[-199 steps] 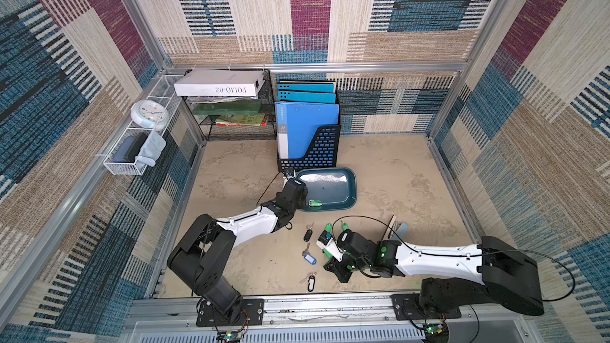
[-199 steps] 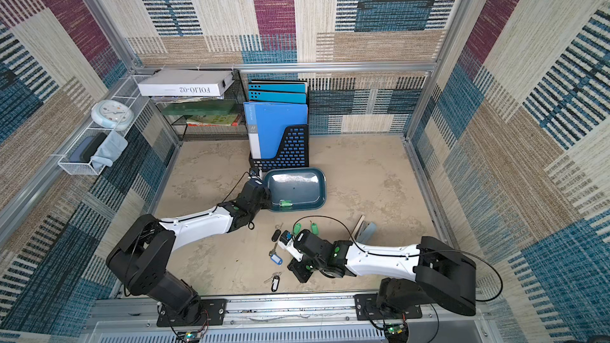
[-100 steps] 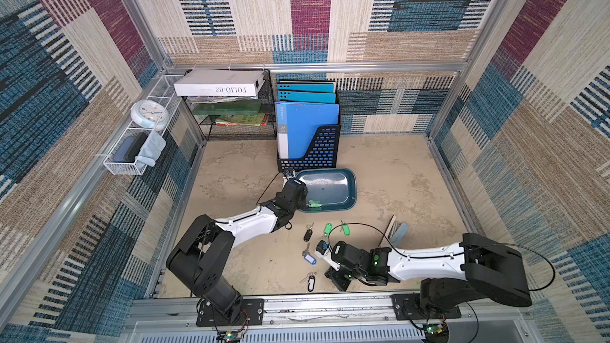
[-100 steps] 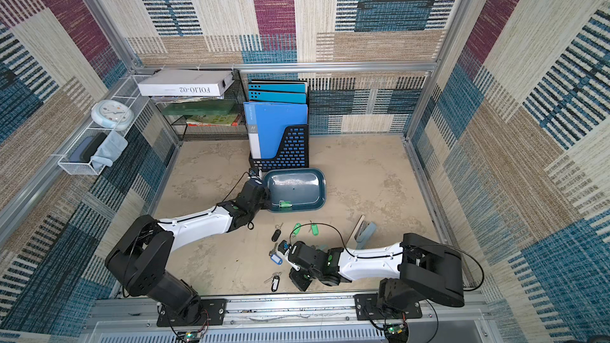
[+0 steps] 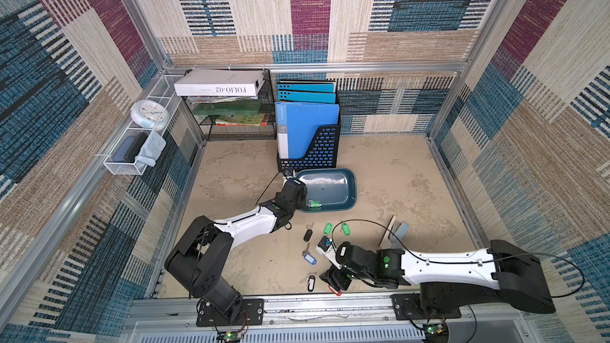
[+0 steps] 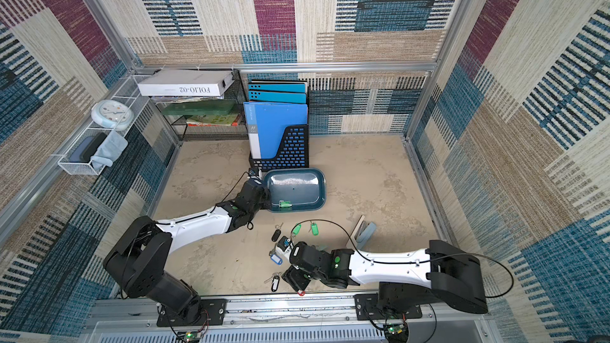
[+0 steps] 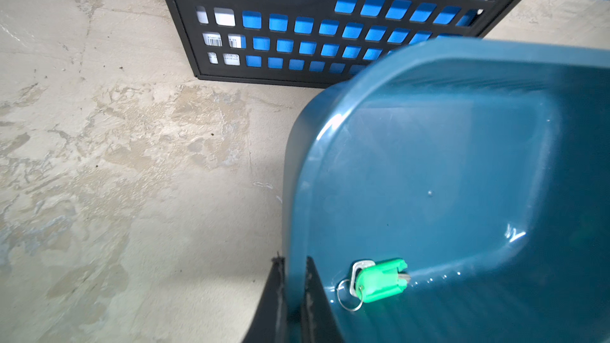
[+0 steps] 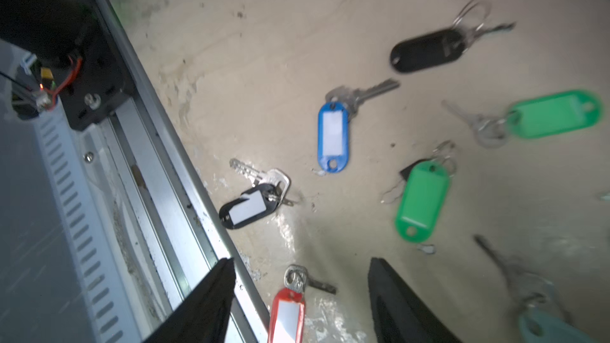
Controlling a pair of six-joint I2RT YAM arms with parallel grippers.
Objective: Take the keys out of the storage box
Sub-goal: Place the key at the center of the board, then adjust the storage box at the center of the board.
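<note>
The teal storage box (image 5: 355,189) (image 6: 321,189) sits in front of the file holder. My left gripper (image 5: 298,205) (image 7: 293,288) is shut on the rim of its near-left corner. One green key (image 5: 314,204) (image 7: 379,280) lies inside the box (image 7: 429,160), close to that corner. Several keys lie on the table: black (image 8: 427,49), blue (image 8: 332,136), three green (image 8: 554,113) (image 8: 421,201), a white-labelled black one (image 8: 247,207) and a pale grey-blue one (image 8: 544,328). My right gripper (image 5: 333,280) (image 8: 300,260) stands open just over a red key (image 5: 335,291) (image 8: 286,316) at the table's front edge.
A black file holder (image 5: 317,150) with blue folders stands right behind the box. A stapler (image 5: 396,234) lies right of the keys. The aluminium front rail (image 8: 148,193) runs beside my right gripper. A wire shelf (image 5: 237,120) and a white wire basket (image 5: 132,153) sit at the back left.
My right gripper has moved toward the front rail and opened; the red key now lies free between its fingers. The left arm and the box have not moved.
</note>
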